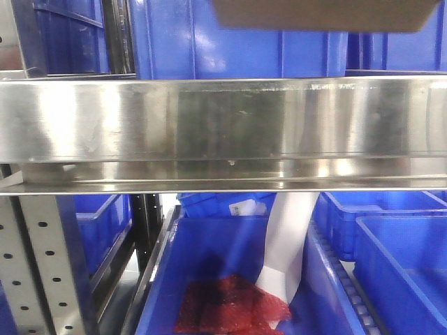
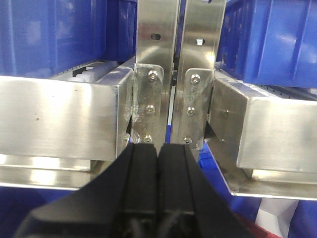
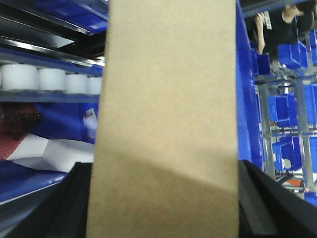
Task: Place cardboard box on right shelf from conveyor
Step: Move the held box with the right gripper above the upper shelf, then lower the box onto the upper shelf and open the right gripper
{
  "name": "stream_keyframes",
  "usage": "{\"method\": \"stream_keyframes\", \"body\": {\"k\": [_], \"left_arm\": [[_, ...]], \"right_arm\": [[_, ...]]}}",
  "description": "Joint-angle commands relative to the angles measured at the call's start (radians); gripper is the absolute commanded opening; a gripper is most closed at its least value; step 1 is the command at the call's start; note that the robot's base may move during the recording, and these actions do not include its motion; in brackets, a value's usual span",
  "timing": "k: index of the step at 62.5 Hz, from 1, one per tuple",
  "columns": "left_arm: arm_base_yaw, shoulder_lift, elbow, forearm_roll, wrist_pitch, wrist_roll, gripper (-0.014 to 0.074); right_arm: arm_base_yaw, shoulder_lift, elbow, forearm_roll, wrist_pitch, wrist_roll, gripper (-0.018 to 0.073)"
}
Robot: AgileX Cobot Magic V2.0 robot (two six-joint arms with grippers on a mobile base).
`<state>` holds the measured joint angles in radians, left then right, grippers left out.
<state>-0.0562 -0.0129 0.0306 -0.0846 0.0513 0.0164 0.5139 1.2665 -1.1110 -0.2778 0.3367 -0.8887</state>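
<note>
The tan cardboard box (image 3: pixel 166 99) fills the middle of the right wrist view, standing up between the black fingers (image 3: pixel 74 208). My right gripper (image 3: pixel 162 171) is shut on it. In the front view the box's brown underside (image 1: pixel 321 14) shows at the top edge, above the broad shiny lip of the right shelf (image 1: pixel 223 118). My left gripper (image 2: pixel 158 148) is shut with nothing in it, its pads touching. It sits just in front of two steel uprights (image 2: pixel 156 59) where shelf beams meet. The conveyor is out of view.
Blue bins (image 1: pixel 237 38) stand on the shelf behind the lip. More blue bins (image 1: pixel 401 265) sit below, one holding red mesh (image 1: pixel 227 303) and white paper (image 1: pixel 286 244). White rollers (image 3: pixel 49 79) run at left in the right wrist view. A person (image 3: pixel 280 25) is far right.
</note>
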Motion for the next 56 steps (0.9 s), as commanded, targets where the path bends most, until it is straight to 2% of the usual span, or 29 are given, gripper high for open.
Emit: {"method": "stream_keyframes", "body": {"k": [1, 42, 56], "left_arm": [[-0.005, -0.012, -0.004, -0.007, -0.091, -0.005, -0.0119], [-0.005, -0.012, -0.004, -0.007, -0.091, -0.005, -0.0119], [-0.005, -0.012, -0.004, -0.007, -0.091, -0.005, -0.0119]], "right_arm": [[0.004, -0.003, -0.043, -0.008, -0.144, -0.018, 0.0161], [0.027, 0.161, -0.043, 0.007, -0.267, -0.018, 0.0161], [0.027, 0.192, -0.043, 0.041, -0.284, -0.017, 0.0162]]}}
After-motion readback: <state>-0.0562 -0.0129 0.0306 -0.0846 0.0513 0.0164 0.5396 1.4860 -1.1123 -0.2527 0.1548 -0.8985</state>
